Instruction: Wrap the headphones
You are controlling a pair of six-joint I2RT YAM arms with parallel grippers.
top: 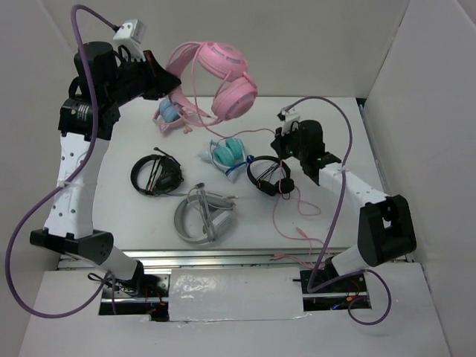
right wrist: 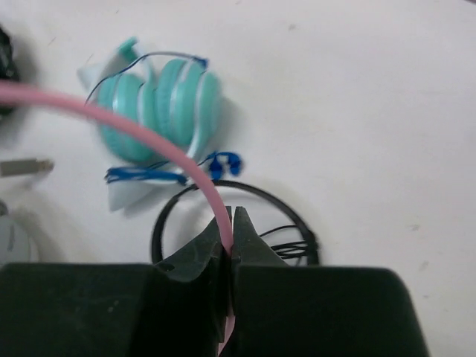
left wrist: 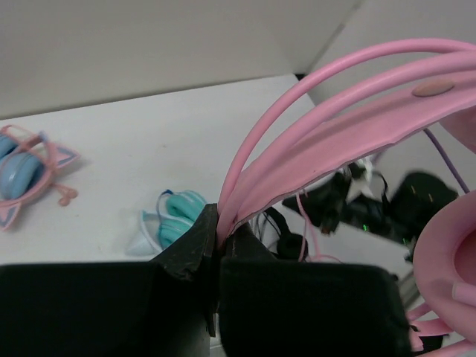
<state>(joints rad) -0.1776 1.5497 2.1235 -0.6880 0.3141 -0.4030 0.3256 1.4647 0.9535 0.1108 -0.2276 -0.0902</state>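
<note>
The large all-pink headphones (top: 227,78) hang in the air over the table's far side. My left gripper (top: 172,85) is shut on their pink headband (left wrist: 327,141), holding them up. A round pink cup (left wrist: 450,253) shows at the right of the left wrist view. Their thin pink cable (top: 286,216) runs down across the table to the near edge. My right gripper (top: 281,145) is shut on this cable (right wrist: 149,137), low over the table right of centre.
On the table lie a small pink pair with blue cups (top: 172,113), a teal pair (top: 227,155), a black on-ear pair (top: 269,177) under my right gripper, another black pair (top: 156,175) and a grey pair (top: 204,216). White walls enclose the table.
</note>
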